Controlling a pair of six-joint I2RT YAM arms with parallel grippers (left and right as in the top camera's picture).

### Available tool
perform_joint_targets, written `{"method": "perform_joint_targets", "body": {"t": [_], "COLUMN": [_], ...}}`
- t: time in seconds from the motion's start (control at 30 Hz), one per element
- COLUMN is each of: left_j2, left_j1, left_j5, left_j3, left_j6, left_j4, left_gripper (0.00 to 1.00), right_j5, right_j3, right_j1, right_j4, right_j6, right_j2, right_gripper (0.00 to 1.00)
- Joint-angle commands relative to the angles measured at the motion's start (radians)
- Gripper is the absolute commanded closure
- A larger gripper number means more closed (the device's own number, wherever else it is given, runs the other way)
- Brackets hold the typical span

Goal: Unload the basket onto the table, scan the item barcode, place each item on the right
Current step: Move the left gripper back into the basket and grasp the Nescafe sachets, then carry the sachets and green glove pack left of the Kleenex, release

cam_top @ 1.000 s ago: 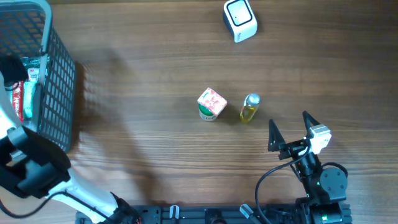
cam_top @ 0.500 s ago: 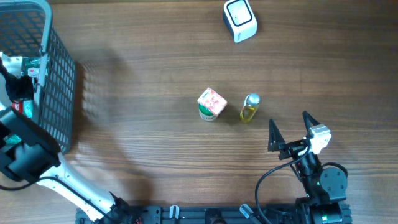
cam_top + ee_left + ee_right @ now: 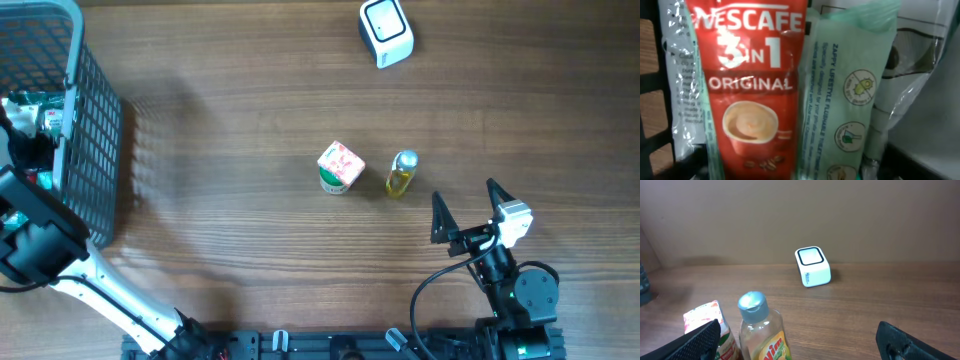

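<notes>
Sinking deeper into the basket (image 3: pixel 95 150), left pincer (image 3: pixel 22 148) (jaw state unclear) nears a sachet (image 3: pixel 747 100) to scan; right pincer (image 3: pixel 464 190) stands open

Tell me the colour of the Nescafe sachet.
Red sachet, white lettering; clearest in left wrist view.

Red Nescafe 3in1 sachet (image 3: pixel 747 90) label-on, close ahead of left gripper (image 3: pixel 800 167). White scanner (image 3: pixel 812 266), dark-rimmed window, standing well ahead of right gripper (image 3: pixel 800 345).

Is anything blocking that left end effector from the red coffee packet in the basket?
Nothing visible does: the Nescafe packet fills the wrist view directly ahead, a green pack right beside it.
</notes>
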Motion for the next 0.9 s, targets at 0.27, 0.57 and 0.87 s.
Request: {"method": "perform_joint_targets", "body": {"t": [0.27, 0.57, 0.87], "left_j2": [0.035, -0.278, -0.749], "left_j1": [-0.003, -0.151, -0.366], "left_j5": [0.042, 0.026, -0.186], "left_j3": [0.005, 0.006, 0.006], "left_j6": [-0.126, -0.176, -0.176], "left_j4": [0.010, 0.083, 0.264], "left_gripper": [0.96, 0.96, 0.95], "right_j5": [0.006, 0.006, 0.006], "right_j3": [-0.001, -0.001, -0.001], "right_j1": [-0.004, -0.004, -0.004], "right_j4": [0.003, 0.003, 0.003], "right_j6": [0.002, 0.002, 0.002], "right_j2": [-0.002, -0.002, -0.002], "right_gripper": [0.00, 0.00, 0.00]}}
